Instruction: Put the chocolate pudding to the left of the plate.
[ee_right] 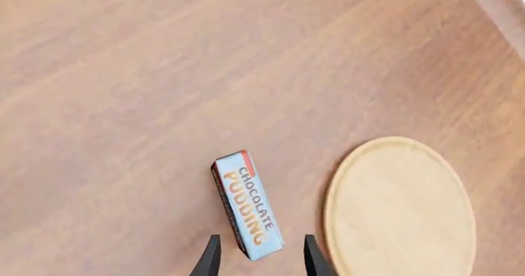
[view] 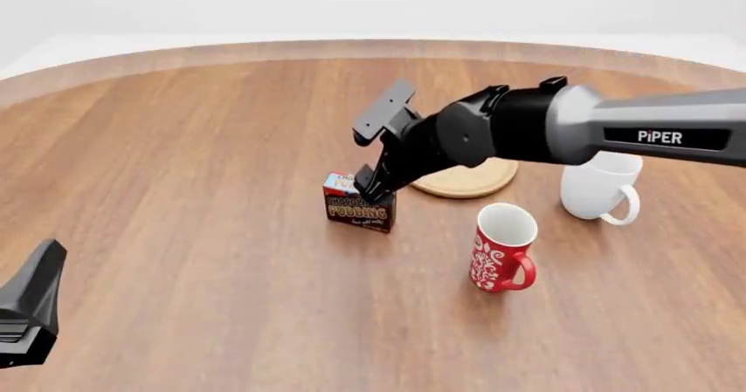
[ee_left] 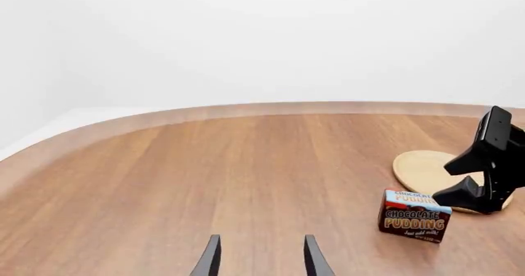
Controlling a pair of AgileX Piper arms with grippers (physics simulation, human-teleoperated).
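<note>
The chocolate pudding [view: 359, 207] stands on the table, brown front with orange lettering and a light blue top. It sits just left of the light-wood plate [view: 473, 181], with a small gap between them. My right gripper [view: 373, 181] hovers right above the carton, open, with its fingertips [ee_right: 211, 256] on either side of one end of the carton [ee_right: 248, 203], beside the plate [ee_right: 402, 208]. My left gripper [ee_left: 257, 259] is open and empty, low at the near left [view: 30, 313], far from the carton [ee_left: 414, 216] and plate [ee_left: 418, 168].
A red patterned mug [view: 504, 248] stands in front of the plate to its right. A white mug [view: 600, 187] stands to the right of the plate under my right arm. The round table's far edge [view: 349, 50] curves across the back.
</note>
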